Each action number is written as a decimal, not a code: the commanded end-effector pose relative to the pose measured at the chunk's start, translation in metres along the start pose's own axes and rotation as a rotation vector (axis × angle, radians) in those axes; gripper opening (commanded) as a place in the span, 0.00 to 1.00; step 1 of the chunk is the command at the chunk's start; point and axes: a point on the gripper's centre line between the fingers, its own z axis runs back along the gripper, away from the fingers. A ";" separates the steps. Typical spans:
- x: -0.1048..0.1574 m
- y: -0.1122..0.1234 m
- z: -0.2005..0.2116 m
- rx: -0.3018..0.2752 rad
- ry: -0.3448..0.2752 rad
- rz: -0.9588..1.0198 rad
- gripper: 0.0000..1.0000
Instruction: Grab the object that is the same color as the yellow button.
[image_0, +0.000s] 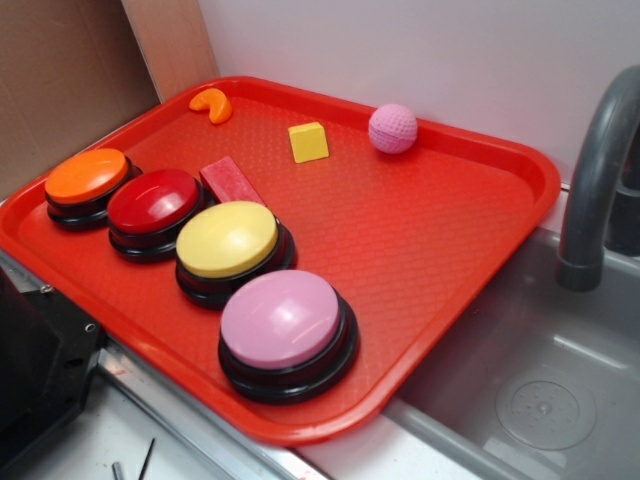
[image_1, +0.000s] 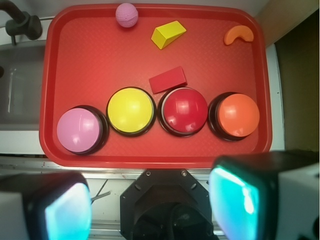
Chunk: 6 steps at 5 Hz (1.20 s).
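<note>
The small yellow block (image_0: 308, 141) (image_1: 168, 34) lies on the far part of the red tray (image_0: 440, 240) (image_1: 80, 65), apart from everything else. The yellow button (image_0: 228, 240) (image_1: 130, 110) stands in a row of dome buttons near the tray's front edge. In the wrist view my gripper (image_1: 150, 205) hangs high above the near side of the tray, over the robot's black base, jaws wide open with nothing between them. Its fingertips (image_1: 67, 210) glow teal. The gripper does not show in the exterior view.
An orange button (image_0: 87, 180) (image_1: 238, 115), a red button (image_0: 154, 203) (image_1: 184, 110) and a pink button (image_0: 283, 322) (image_1: 79, 130) complete the row. A red rectangular block (image_0: 231, 181) (image_1: 167, 79), orange crescent (image_0: 212, 104) (image_1: 238, 34) and pink ball (image_0: 392, 128) (image_1: 126, 14) lie nearby. A grey faucet (image_0: 595, 180) and sink flank the tray.
</note>
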 end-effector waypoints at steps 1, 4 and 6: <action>0.000 0.000 0.000 0.000 0.000 0.000 1.00; 0.044 0.007 -0.041 -0.028 -0.046 0.481 1.00; 0.111 0.019 -0.095 0.018 -0.161 0.795 1.00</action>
